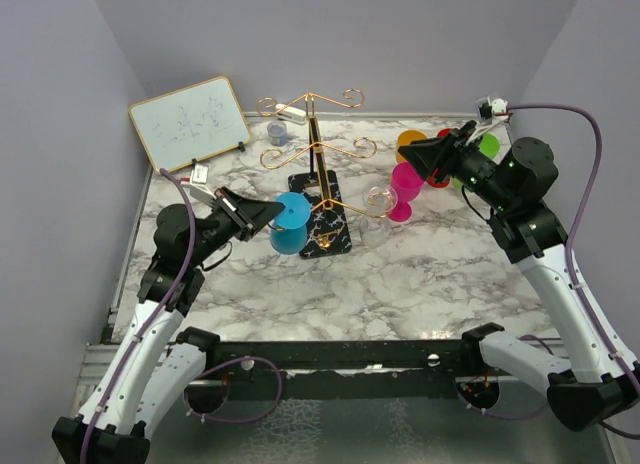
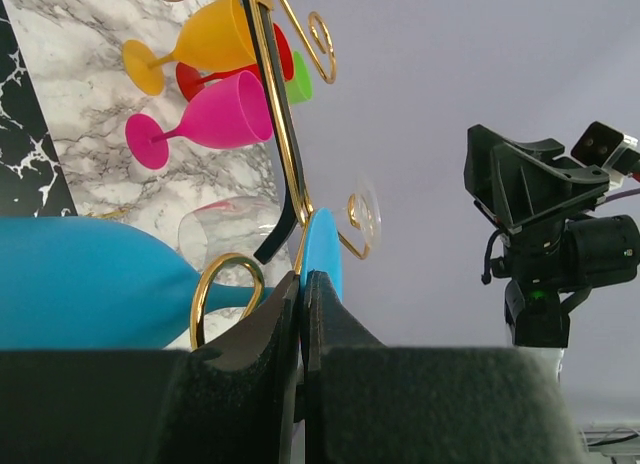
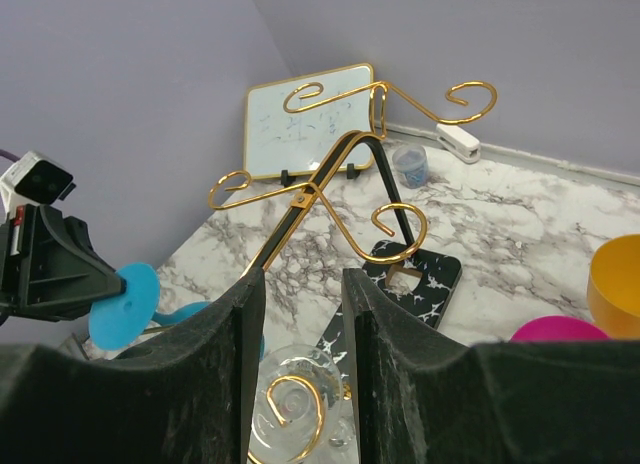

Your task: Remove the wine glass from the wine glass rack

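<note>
The gold wire wine glass rack [image 1: 318,149] stands on its black veined base [image 1: 335,229] mid-table. A blue wine glass [image 1: 291,224] hangs upside down from a lower left arm. My left gripper [image 1: 270,216] is shut on the rim of its round foot [image 2: 323,252], just past the arm's gold curl [image 2: 228,289]. A clear wine glass [image 1: 378,205] hangs on the lower right arm. My right gripper [image 1: 407,154] hovers above and behind it, open. In the right wrist view the clear foot [image 3: 300,412] shows low between the fingers [image 3: 225,334], apart from them.
A pink glass [image 1: 405,189] stands right of the rack, with orange [image 1: 411,140], red and green [image 1: 488,144] glasses behind it. A small whiteboard [image 1: 190,122] leans at the back left. A small cup [image 1: 277,134] and a white clip [image 1: 292,112] lie at the back.
</note>
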